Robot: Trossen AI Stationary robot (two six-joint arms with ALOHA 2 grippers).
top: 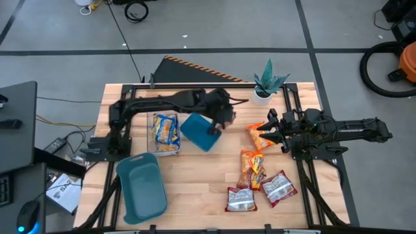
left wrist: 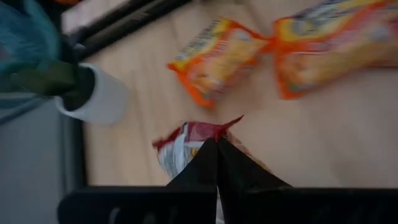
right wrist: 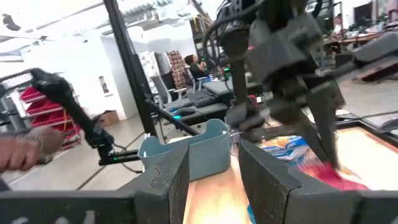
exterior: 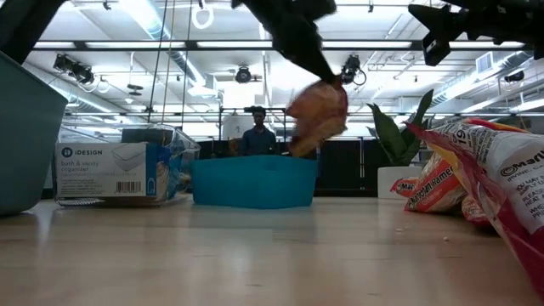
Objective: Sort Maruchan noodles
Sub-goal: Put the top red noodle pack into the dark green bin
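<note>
My left gripper [top: 218, 122] hangs over the small teal bin [top: 200, 132], shut on a red-and-white noodle packet [exterior: 319, 115]. My right gripper [top: 272, 128] is open and empty, held above the table beside an orange packet [top: 259, 136]. Two more orange packets [top: 252, 169] and two red-and-silver packets [top: 242, 199] [top: 279, 187] lie flat on the table on the right. Yellow-and-blue packets [top: 166, 129] lie in the clear container [top: 156, 148]. My left gripper pinches the red-and-white packet between its two shut fingers [left wrist: 233, 165], at one end of the packet [left wrist: 198, 132]. The fingers come from above, slanting down. The packet hangs below them, lifted clear above the teal bin's rim [exterior: 253, 160].
A large teal bin [top: 140, 187] lies at the near left. A potted plant [top: 266, 84] stands at the far edge in a white pot. Bare tabletop [top: 195, 188] lies between the large bin and the packets. A person [exterior: 257, 134] stands in the room beyond.
</note>
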